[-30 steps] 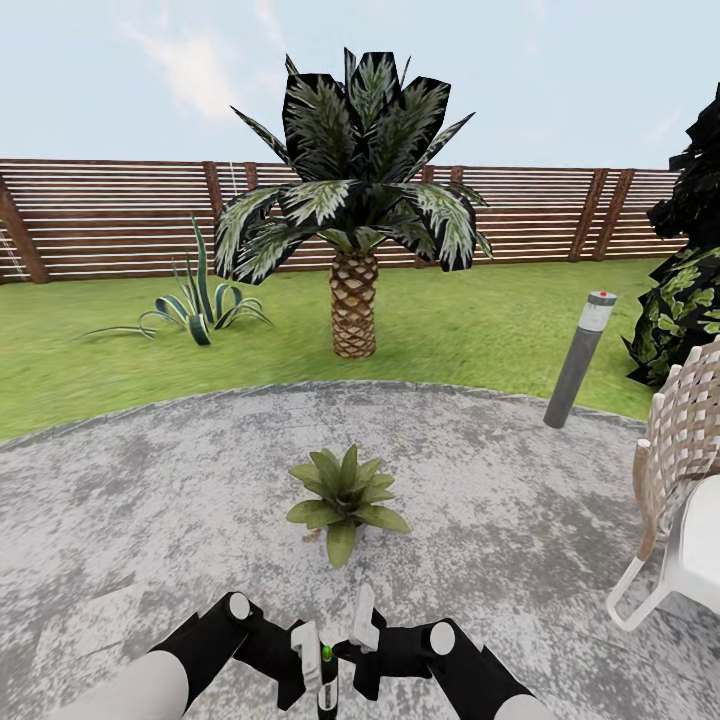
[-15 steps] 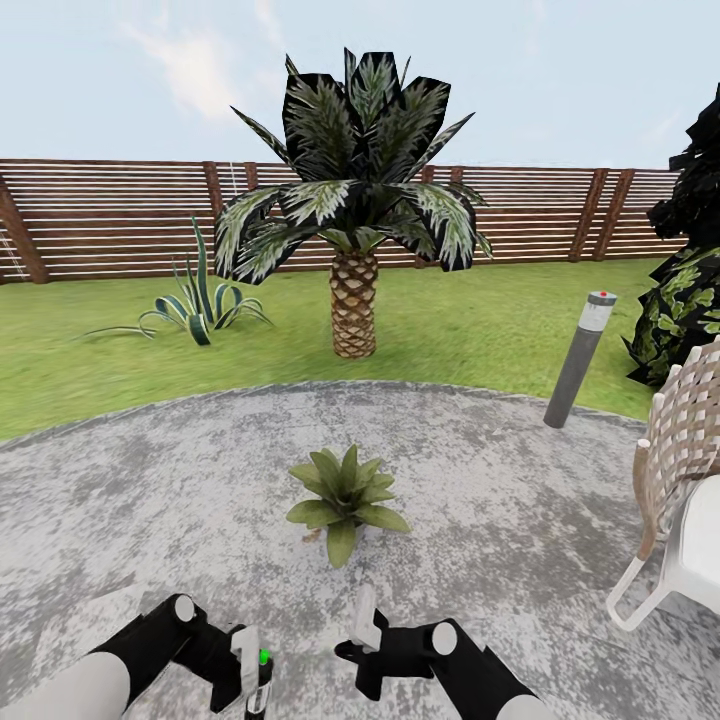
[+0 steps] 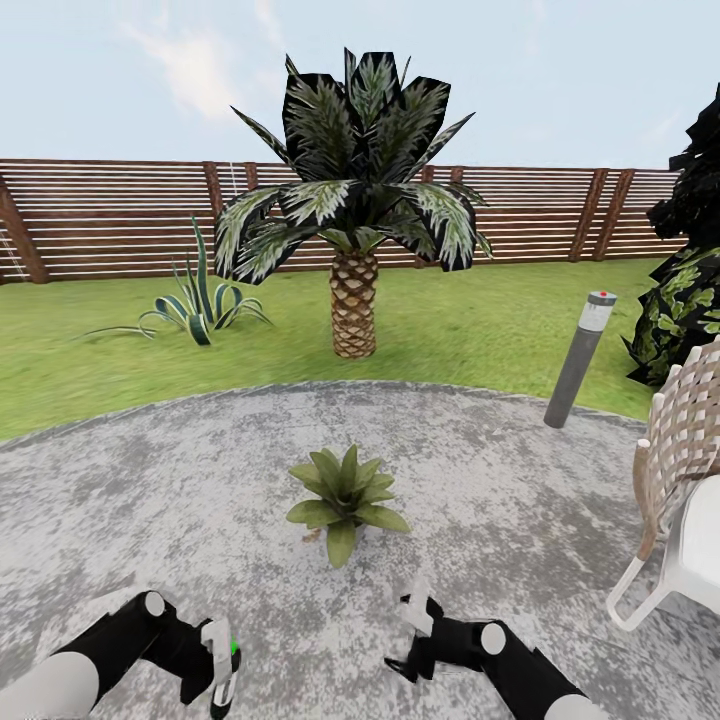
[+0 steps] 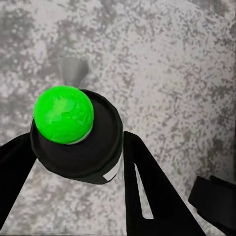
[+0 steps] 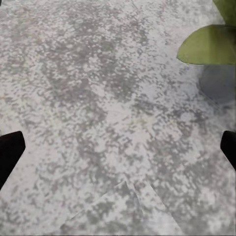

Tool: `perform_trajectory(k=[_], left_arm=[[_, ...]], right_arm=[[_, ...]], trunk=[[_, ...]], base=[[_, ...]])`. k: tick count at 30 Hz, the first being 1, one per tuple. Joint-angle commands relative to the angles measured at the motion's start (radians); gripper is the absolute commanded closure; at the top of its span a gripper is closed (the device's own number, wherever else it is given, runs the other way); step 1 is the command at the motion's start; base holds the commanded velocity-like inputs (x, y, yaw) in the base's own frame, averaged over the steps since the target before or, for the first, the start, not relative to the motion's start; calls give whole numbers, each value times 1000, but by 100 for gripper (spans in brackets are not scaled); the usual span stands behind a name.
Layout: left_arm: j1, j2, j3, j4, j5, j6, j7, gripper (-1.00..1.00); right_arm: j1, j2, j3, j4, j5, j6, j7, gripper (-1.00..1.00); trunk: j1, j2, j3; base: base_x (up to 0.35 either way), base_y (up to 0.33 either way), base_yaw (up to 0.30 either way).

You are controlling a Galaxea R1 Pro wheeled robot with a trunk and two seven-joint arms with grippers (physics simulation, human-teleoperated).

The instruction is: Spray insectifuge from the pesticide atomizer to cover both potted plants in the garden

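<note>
L gripper (image 4: 78, 162): fingers pinched on pesticide atomizer (image 4: 73, 135), bottle upright btwn them, bright green cap facing wrist cam; low over patio (image 3: 150, 480), near its front edge, left side.
R gripper (image 3: 418, 620): spread wide, empty, fingertips (image 5: 10, 150) at frame sides, above bare paving.
Potted plant (image 3: 345, 498): mid-patio, ahead of both grippers, nearer R; apart from each.
Beyond: palm (image 3: 355, 220), lamp post (image 3: 580, 358), chair (image 3: 680, 480) at patio's right edge.

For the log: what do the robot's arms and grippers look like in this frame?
Both arms have pale grey-white forearm shells ending in black wrist sections, each with a round white cap at the joint. The left gripper and right gripper show white finger pieces in the head view; close up, the left fingers look black with a pale slot. No cables visible.
</note>
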Motion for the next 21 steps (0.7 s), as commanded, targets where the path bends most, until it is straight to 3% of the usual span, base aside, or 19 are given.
perform_trajectory(k=[1,2,4,6,7,9,12,15,17,18,21], left_arm=[[0,-2,36,-2,-6,41,13,100],[0,-4,62,0,-5,74,30,100],[0,-27,139,2,-4,176,91,100],[0,-52,178,-2,-4,254,130,100],[0,-62,187,-3,-4,282,143,100],[-4,-94,205,-7,-4,362,180,100],[-6,-138,209,-29,-6,444,206,100],[-20,-179,211,-156,-4,672,209,100],[-33,-195,211,-211,-2,774,206,100],[-40,-219,209,-242,-4,845,206,100],[-78,-238,207,-266,-3,960,205,100]], right_arm=[[0,-16,-19,12,9,-6,-73,-100],[0,-23,-34,28,7,-5,-115,-100],[0,-32,-110,117,-9,-5,-225,-100],[2,-36,-204,221,-25,-5,-337,-100],[2,-36,-235,262,-28,-6,-390,-100],[4,-37,-283,343,-34,-8,-560,-100],[14,-37,-297,369,-60,-16,-700,-100],[46,-37,-300,377,-258,-22,-753,-100],[52,-37,-299,378,-292,-22,-755,-100],[54,-37,-299,378,-302,-22,-756,-100],[56,-38,-299,378,-308,-22,-757,-100]], trunk=[[0,0,-1],[0,0,-1],[0,0,-1],[0,0,-1],[0,0,-1],[0,0,-1],[0,0,-1],[0,0,-1],[0,0,-1],[0,0,-1],[0,0,-1]], base=[[0,0,0],[0,0,0],[0,0,0],[0,0,0],[0,0,0],[0,0,0],[0,0,0],[0,0,0],[0,0,0],[0,0,0],[0,0,0]])
